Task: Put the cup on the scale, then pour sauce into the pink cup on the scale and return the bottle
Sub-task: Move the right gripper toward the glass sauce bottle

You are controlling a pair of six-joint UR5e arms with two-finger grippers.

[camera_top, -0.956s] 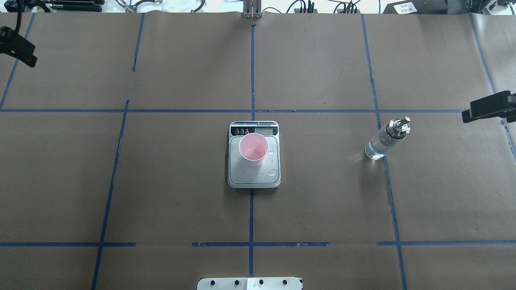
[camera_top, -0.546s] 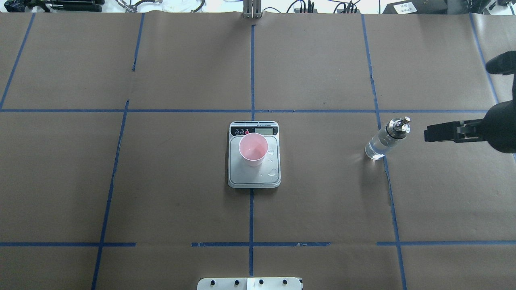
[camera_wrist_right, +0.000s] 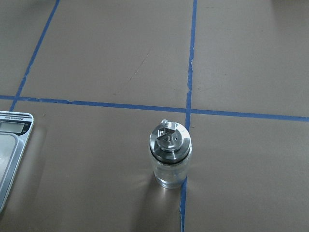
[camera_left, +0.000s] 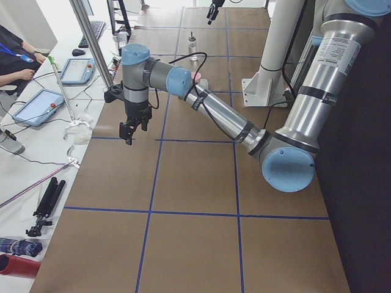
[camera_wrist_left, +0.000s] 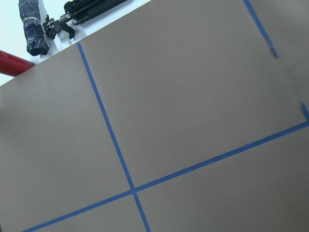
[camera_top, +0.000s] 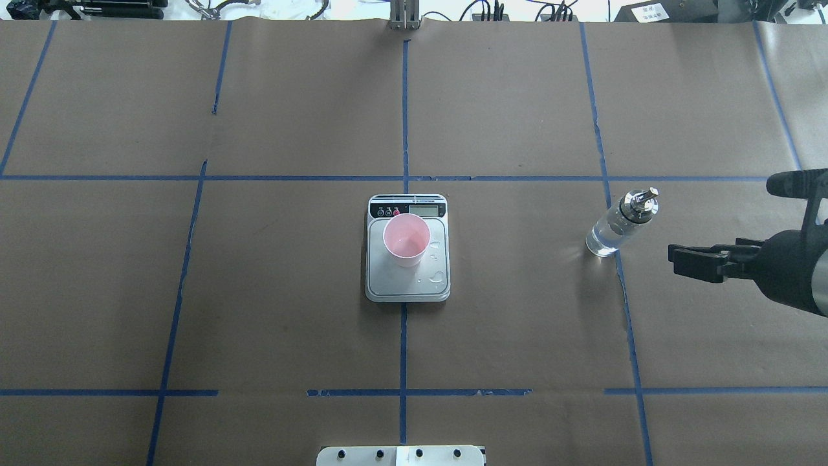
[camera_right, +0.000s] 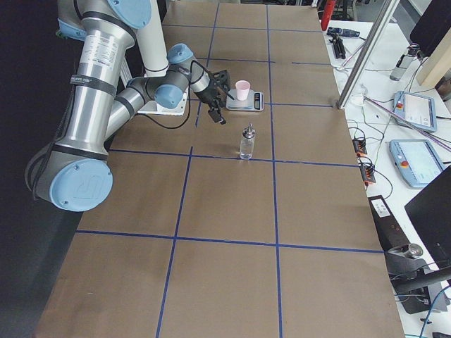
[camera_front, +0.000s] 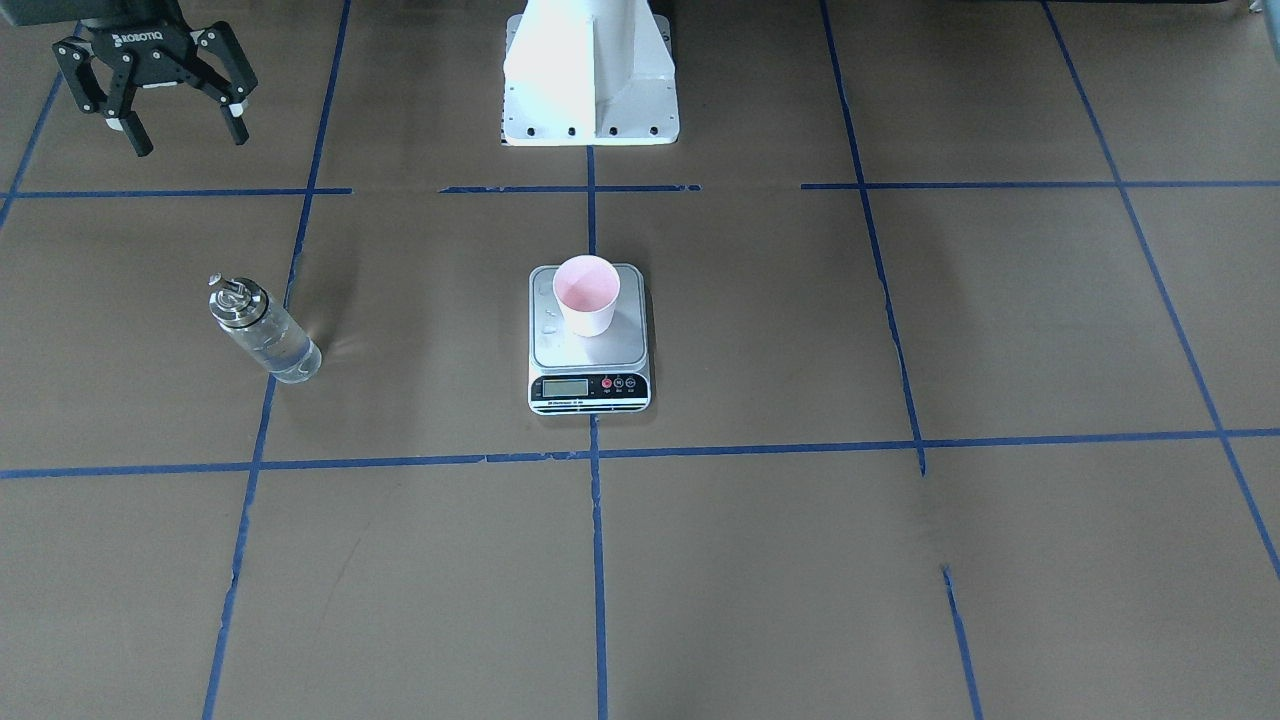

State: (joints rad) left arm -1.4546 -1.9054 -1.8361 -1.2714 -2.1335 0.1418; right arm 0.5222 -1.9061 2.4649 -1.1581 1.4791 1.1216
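Clear glass bottle (camera_wrist_right: 169, 164), metal-capped

Printed in white capitals on the black body of the right gripper (camera_front: 188, 142), front-facing view — "ROBOTIQ". Otherwise illegible: on the scale (camera_front: 589, 350), LCD (camera_front: 565, 387) digits too faint to make out, with fine print along the black front strip (camera_front: 590, 398) and by the 3 round buttons (camera_front: 618, 383) too small; on a black box (camera_top: 676, 13) beyond the worktop's (camera_top: 517, 97) far edge, a white label (camera_top: 649, 11) — blurred.
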